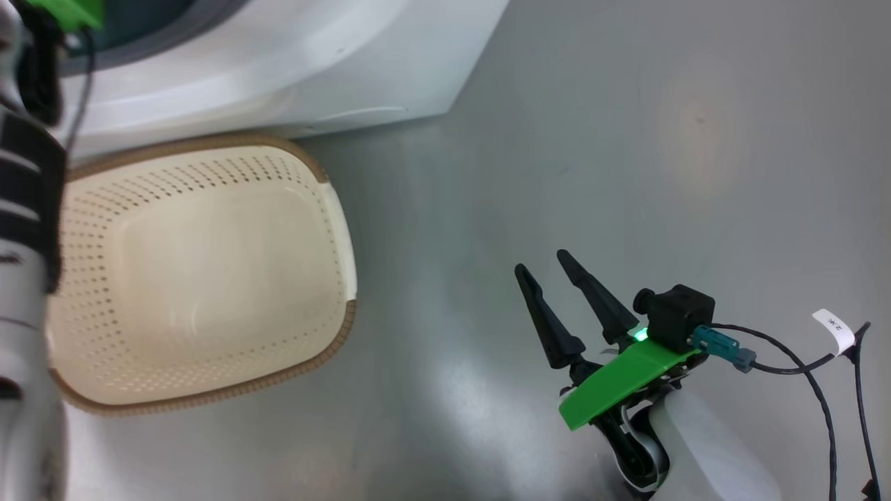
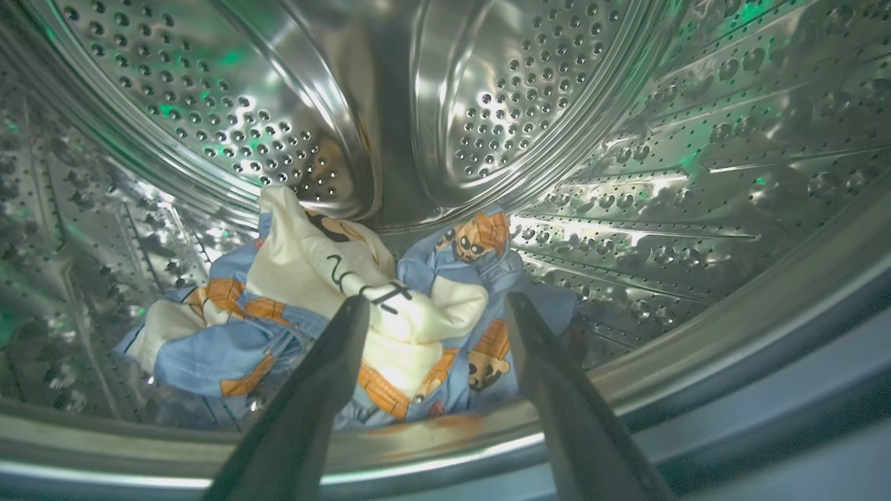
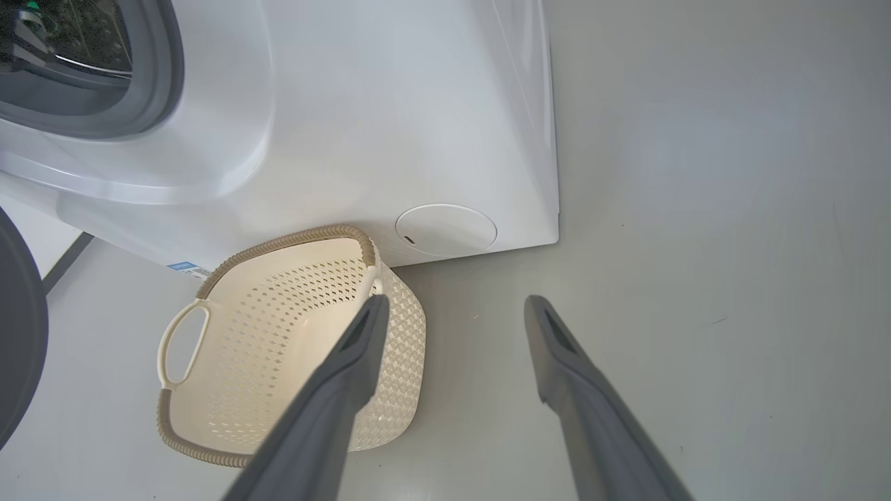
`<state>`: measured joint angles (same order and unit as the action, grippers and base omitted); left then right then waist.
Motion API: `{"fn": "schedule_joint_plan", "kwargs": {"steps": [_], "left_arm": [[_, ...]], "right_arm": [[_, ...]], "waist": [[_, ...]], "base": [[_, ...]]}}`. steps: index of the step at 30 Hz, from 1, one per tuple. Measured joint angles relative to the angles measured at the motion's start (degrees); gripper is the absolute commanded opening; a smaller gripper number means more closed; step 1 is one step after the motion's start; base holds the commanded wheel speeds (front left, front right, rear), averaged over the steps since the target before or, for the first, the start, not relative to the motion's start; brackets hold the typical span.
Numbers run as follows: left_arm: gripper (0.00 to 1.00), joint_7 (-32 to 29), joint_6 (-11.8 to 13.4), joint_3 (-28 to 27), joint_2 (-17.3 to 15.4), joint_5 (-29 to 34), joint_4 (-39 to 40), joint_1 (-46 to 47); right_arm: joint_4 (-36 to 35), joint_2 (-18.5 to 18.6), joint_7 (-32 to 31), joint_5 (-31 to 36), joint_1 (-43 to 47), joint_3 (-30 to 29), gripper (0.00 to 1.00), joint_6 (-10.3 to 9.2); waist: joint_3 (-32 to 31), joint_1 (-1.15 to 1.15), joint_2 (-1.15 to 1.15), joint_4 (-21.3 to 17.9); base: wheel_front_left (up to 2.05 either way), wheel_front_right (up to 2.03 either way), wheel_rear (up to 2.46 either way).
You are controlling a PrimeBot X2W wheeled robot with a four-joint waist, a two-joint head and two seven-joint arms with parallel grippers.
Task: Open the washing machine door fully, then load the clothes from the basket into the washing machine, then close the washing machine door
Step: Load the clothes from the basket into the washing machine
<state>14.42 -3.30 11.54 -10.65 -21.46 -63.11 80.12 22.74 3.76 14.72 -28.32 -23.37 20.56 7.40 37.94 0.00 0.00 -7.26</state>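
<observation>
Inside the washing machine (image 1: 313, 56), the steel drum (image 2: 487, 104) holds the clothes (image 2: 292, 278), a heap of blue print and cream lying on its low side near the mouth. Our left gripper (image 2: 437, 299) reaches in over them, jaws apart and clasping nothing. The basket (image 1: 292, 188) sits just beside the machine's front, its smooth bottom bare. Our right gripper (image 1: 541, 261) hovers over the smooth grey floor (image 1: 626, 174) beside the basket, jaws likewise apart. The washing machine door (image 3: 17, 334) stands swung clear of the opening.
</observation>
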Motion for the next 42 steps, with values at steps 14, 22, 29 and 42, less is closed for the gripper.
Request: {"fn": "schedule_joint_plan", "kwargs": {"steps": [14, 22, 29, 42], "left_arm": [[1.00, 0.23, -0.23, -6.38, 3.04, 0.81, 25.79, -25.28], [1.00, 0.26, -0.54, -9.94, 5.56, 4.17, 38.38, -39.35], [1.00, 0.26, -1.75, -11.96, 7.75, 5.49, 44.91, -48.18], [1.00, 0.26, -2.54, -13.77, 8.56, 8.83, 50.64, -63.47]], "right_arm": [[1.35, 1.35, 0.00, 0.11, 3.16, -2.01, 1.00, 0.00], [1.57, 1.92, 0.00, 0.11, 4.66, -2.86, 1.00, 0.00], [0.65, 2.27, 0.00, 0.20, 5.91, -4.39, 1.00, 0.00], [0.03, 2.72, 0.00, 0.53, 9.45, -4.61, 1.00, 0.00]], "waist": [[-8.19, 0.00, 0.00, 3.23], [-13.24, 0.00, 0.00, 4.70], [-17.63, -0.01, 0.00, 5.62], [-25.62, 0.00, 0.00, 6.41]], "base": [[0.00, 0.00, 0.00], [0.00, 0.00, 0.00], [0.00, 0.00, 0.00], [0.00, 0.00, 0.00]]}}
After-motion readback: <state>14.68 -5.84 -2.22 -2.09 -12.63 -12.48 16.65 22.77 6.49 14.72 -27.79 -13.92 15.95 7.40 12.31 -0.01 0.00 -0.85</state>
